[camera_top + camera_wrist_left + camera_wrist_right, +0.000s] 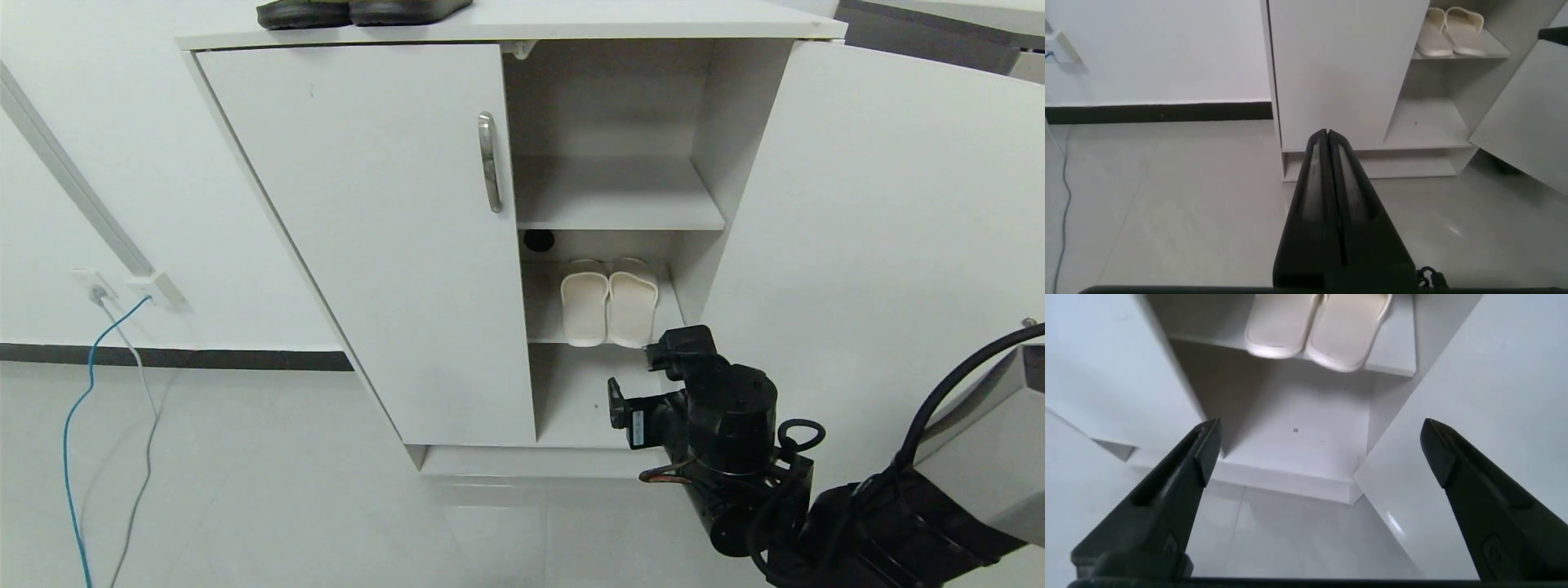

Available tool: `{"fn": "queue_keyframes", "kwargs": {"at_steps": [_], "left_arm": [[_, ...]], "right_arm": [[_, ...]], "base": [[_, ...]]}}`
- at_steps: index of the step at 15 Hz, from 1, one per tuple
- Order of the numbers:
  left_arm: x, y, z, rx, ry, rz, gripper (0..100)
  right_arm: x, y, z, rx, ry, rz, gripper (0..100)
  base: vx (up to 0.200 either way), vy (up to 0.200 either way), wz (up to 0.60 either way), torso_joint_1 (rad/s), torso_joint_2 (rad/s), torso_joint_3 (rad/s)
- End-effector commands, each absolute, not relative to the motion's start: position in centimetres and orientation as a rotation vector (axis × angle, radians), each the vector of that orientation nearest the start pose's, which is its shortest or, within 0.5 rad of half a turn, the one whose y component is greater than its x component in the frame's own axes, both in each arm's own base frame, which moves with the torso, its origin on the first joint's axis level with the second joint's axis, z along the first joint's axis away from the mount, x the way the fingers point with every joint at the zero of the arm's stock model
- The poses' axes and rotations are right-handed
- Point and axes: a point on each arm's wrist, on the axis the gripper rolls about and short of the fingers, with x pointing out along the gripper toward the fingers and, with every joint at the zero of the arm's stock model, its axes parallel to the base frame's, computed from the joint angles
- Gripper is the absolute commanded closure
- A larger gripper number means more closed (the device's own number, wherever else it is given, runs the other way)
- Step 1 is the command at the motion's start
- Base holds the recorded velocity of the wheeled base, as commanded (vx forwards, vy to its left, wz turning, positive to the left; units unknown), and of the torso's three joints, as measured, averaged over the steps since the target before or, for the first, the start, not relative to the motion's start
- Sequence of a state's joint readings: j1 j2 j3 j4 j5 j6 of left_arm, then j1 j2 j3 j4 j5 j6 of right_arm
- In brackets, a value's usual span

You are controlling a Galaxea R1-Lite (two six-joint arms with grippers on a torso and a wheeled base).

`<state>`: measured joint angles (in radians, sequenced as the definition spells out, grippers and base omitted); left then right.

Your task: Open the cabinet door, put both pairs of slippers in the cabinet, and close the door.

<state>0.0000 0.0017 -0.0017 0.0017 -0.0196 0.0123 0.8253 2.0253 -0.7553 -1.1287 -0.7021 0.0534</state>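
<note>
Head view is showing the cabinet (571, 28), its right door (882, 245) standing open, white slippers (608, 302) lying on the middle shelf (541, 314), dark slippers (359, 10) sitting on top at eleven o'clock. The right gripper (641, 376), at five o'clock, is holding its jaws spread and empty; the left gripper (1327, 139) is pressing its jaws together.

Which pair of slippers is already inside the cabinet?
The white pair, on the middle shelf; the dark pair sits outside, on the cabinet top.

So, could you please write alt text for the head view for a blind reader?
A white cabinet stands with its right door open and cream foam slippers on the middle shelf. The black right end effector hangs open before the bottom shelf; dark slippers lie on top.
</note>
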Motion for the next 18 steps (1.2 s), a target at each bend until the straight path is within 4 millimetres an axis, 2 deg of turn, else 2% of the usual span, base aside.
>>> {"fn": "queue_keyframes", "kwargs": {"at_steps": [1,18], "left_arm": [[-2.28,-0.04,7.58,0.012,0.001,-0.02,100],[-2.27,-0.05,7.58,0.015,0.003,-0.021,100]], "right_arm": [[24.89,24.81,10.85,-0.052,0.113,0.119,0],[24.85,24.85,10.65,-0.054,0.116,0.116,0]], "base": [[0.0,0.0,0.0,0.0,0.0,0.0],[0.0,0.0,0.0,0.001,0.0,0.016]]}}
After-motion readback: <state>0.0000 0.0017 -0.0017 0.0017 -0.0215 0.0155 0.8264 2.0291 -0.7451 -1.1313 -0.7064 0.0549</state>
